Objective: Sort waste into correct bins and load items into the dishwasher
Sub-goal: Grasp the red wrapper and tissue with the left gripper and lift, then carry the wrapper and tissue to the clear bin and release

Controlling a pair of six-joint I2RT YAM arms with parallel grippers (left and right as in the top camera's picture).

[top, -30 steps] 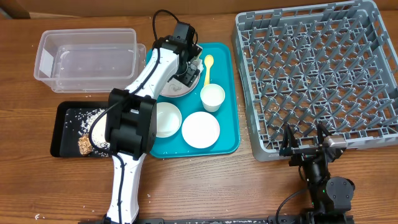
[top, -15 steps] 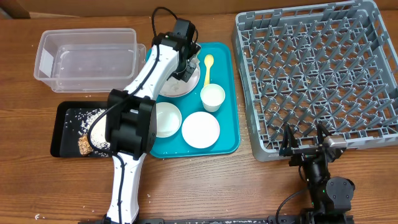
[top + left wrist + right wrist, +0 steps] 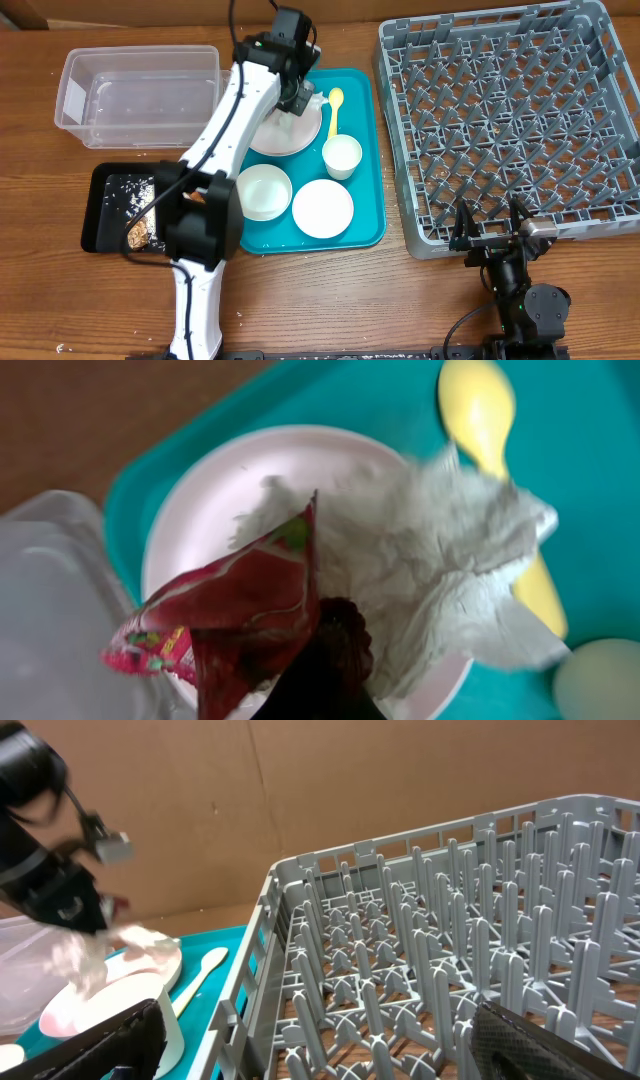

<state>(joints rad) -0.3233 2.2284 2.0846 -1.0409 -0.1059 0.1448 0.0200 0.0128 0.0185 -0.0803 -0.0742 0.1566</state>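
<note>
A large grey dish rack (image 3: 505, 120) with rows of upright pegs fills the right side of a wooden table (image 3: 400, 300). Left of it lies a teal serving tray (image 3: 365, 160), where all the dishes sit. A round white plate (image 3: 285, 138) is at its far left. Two small white bowls (image 3: 263, 190) (image 3: 322, 208) stand side by side along the near edge. A small white cup (image 3: 342, 155) stands between the plate and the rack side. A yellow spoon (image 3: 335, 105) lies just beyond the cup.

Further left, a clear plastic tub (image 3: 140, 95) sits at the far side. In front of it is a shallow black tray (image 3: 100, 215) holding scattered white rice (image 3: 130, 187) and a brown food chunk (image 3: 135, 232).

The left gripper (image 3: 300, 100) hangs over the plate. Its fingers are pressed together on a red-and-white wrapper (image 3: 230, 610) and a crumpled white napkin (image 3: 430, 580), pinched as one bunch. The napkin droops from the fingers above the plate.

The right gripper (image 3: 490, 230) sits at the near edge of the rack. Its fingers are spread wide apart and hold nothing.
</note>
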